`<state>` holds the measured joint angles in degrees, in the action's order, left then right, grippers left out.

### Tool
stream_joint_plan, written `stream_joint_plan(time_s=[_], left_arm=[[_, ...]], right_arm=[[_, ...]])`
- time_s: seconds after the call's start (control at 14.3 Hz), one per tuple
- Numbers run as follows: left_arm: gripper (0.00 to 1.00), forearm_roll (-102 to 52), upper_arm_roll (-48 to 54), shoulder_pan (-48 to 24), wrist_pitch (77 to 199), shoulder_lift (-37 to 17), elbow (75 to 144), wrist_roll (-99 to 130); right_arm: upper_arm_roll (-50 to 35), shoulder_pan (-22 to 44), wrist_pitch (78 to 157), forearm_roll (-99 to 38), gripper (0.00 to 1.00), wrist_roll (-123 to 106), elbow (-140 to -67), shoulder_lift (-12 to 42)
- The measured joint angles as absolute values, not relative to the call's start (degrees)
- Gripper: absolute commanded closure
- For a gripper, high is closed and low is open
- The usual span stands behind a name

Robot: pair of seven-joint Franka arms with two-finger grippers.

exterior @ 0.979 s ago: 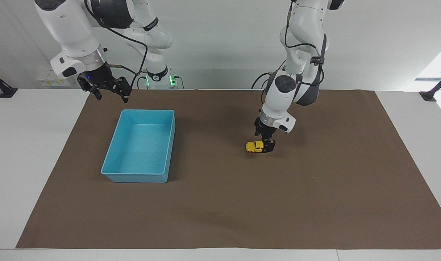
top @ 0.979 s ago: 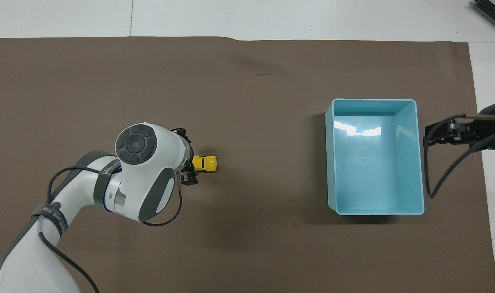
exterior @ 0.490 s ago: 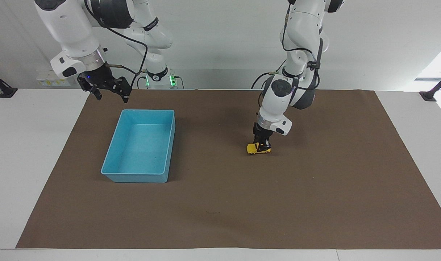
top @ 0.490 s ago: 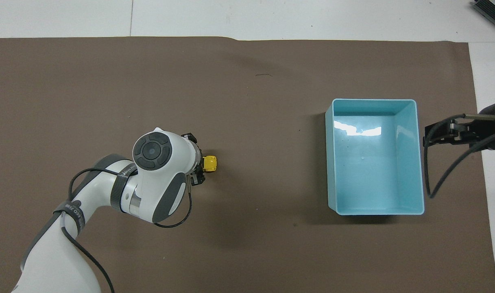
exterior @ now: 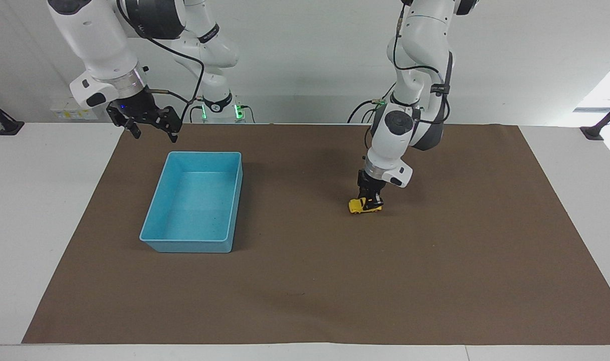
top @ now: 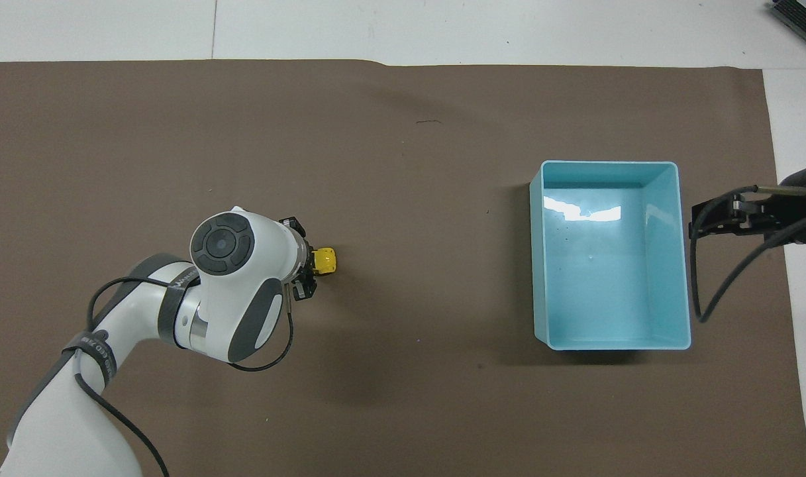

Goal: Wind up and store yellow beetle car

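The yellow beetle car (exterior: 358,206) stands on the brown mat, toward the left arm's end of the table from the blue bin. My left gripper (exterior: 370,202) reaches down on it and is shut on its body, with the wheels on the mat. In the overhead view only the car's nose (top: 325,260) sticks out from under the left gripper (top: 308,270). The blue bin (exterior: 184,246) is empty and lies toward the right arm's end. My right gripper (exterior: 153,131) is open and empty, and it waits in the air over the mat's edge by the bin.
The brown mat (exterior: 305,291) covers most of the white table. The bin (top: 611,344) is the only other thing on it. The right gripper's cable and fingers (top: 734,215) show beside the bin in the overhead view.
My left gripper closed over the car and slid it along the mat toward the left arm's end of the table. The right arm has not moved.
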<state>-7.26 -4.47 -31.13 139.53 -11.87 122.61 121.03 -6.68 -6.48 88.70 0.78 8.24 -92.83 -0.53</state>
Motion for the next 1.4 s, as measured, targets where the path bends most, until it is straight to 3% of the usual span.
stream_joint_plan(time_s=[0.7,0.77,0.84,0.91,0.98,1.19,1.4], left_arm=[[0.95,-7.8,-4.6,-24.8,138.4,-9.2,125.8,111.5],[0.84,-7.8,-4.6,-24.6,138.3,-9.1,125.9,111.1],[0.55,-7.8,-4.6,-24.4,138.1,-9.1,125.9,110.8],[0.13,-7.8,-4.6,-24.3,137.9,-9.1,125.9,110.7],[0.0,-7.8,-4.7,-24.2,137.6,-9.2,125.7,110.5],[0.0,-7.8,-5.1,-24.2,132.8,-9.6,123.4,110.1],[0.0,-7.8,-5.0,-24.2,124.5,-9.2,116.8,110.0]], right_arm=[[-6.7,-6.5,88.7,0.8,0.0,8.2,-92.8,-0.5],[-6.7,-6.5,88.7,0.8,0.0,8.2,-92.8,-0.5],[-6.7,-6.5,88.7,0.8,0.0,8.2,-92.8,-0.5],[-6.7,-6.5,88.7,0.8,0.0,8.2,-92.8,-0.5],[-6.7,-6.5,88.7,0.8,0.0,8.2,-92.8,-0.5],[-6.7,-6.5,88.7,0.8,0.0,8.2,-92.8,-0.5],[-6.7,-6.5,88.7,0.8,0.0,8.2,-92.8,-0.5]])
